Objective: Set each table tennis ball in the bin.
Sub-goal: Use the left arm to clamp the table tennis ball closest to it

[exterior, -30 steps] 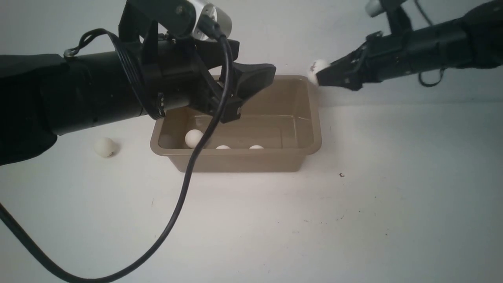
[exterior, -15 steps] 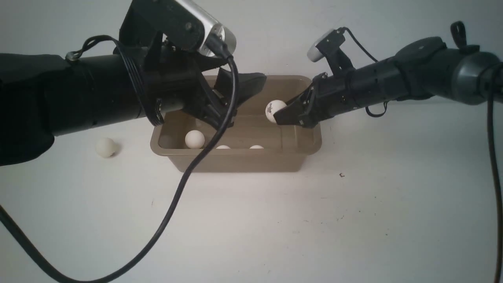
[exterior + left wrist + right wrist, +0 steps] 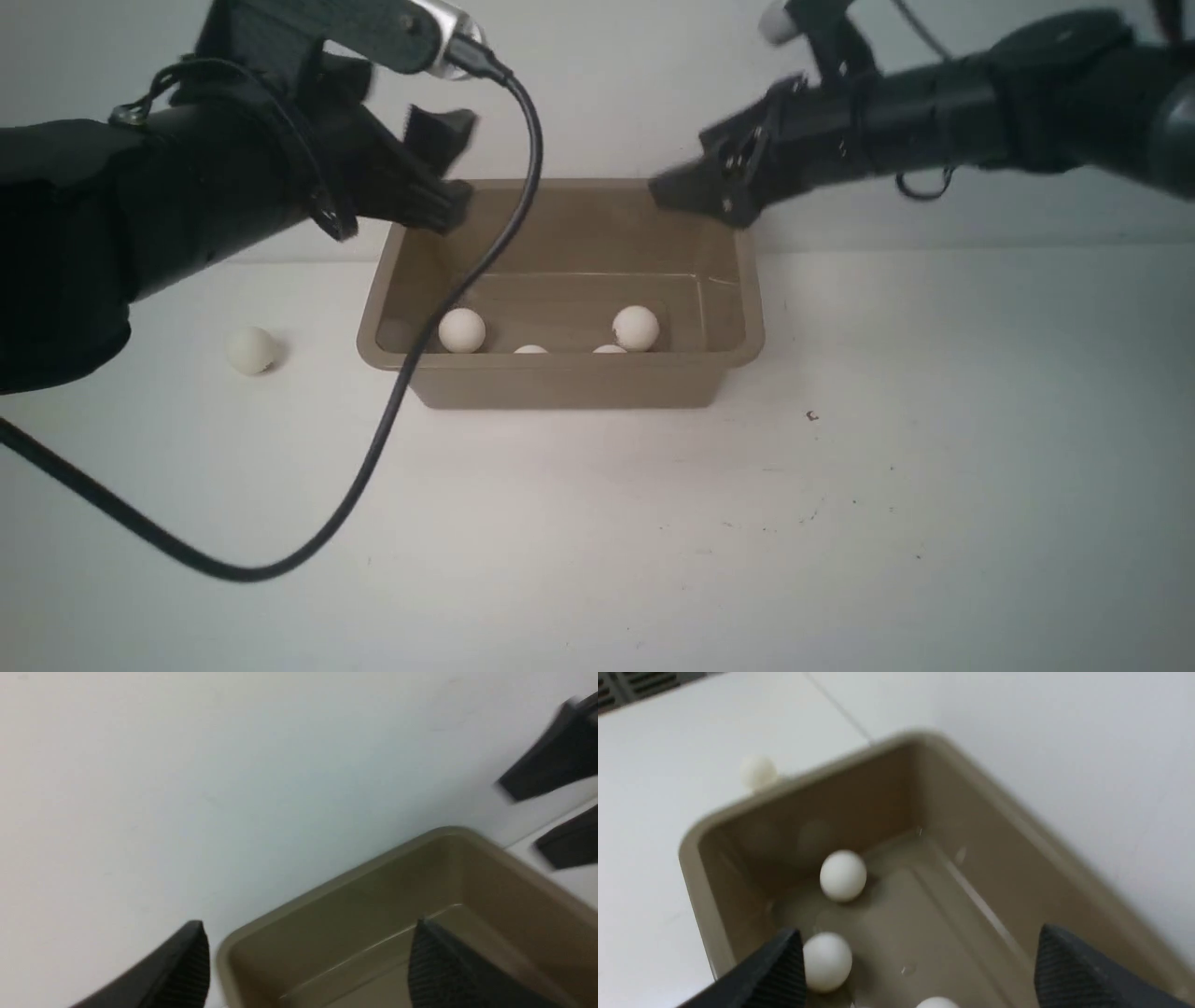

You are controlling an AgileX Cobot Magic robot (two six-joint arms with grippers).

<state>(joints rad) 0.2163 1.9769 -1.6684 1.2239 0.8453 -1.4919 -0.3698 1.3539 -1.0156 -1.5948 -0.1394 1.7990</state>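
Note:
The taupe bin (image 3: pixel 560 362) stands mid-table with several white table tennis balls in it, among them one at its left (image 3: pixel 462 329) and one at its right (image 3: pixel 636 328). One more ball (image 3: pixel 251 350) lies on the table left of the bin. My right gripper (image 3: pixel 677 191) hovers over the bin's far right corner, open and empty. In the right wrist view its gripper (image 3: pixel 920 931) looks down on balls (image 3: pixel 843 875) in the bin (image 3: pixel 698 858). My left gripper (image 3: pixel 453 168) hangs open and empty above the bin's far left corner; the left wrist view shows this gripper (image 3: pixel 310 926) over the rim (image 3: pixel 373 868).
A black cable (image 3: pixel 392 401) loops from the left arm across the bin's front left corner and onto the table. A white wall (image 3: pixel 607 93) rises close behind the bin.
The right gripper carried a ball over the bin, opened and rose; that ball now lies in the bin's right part. The left gripper drew back to the left.

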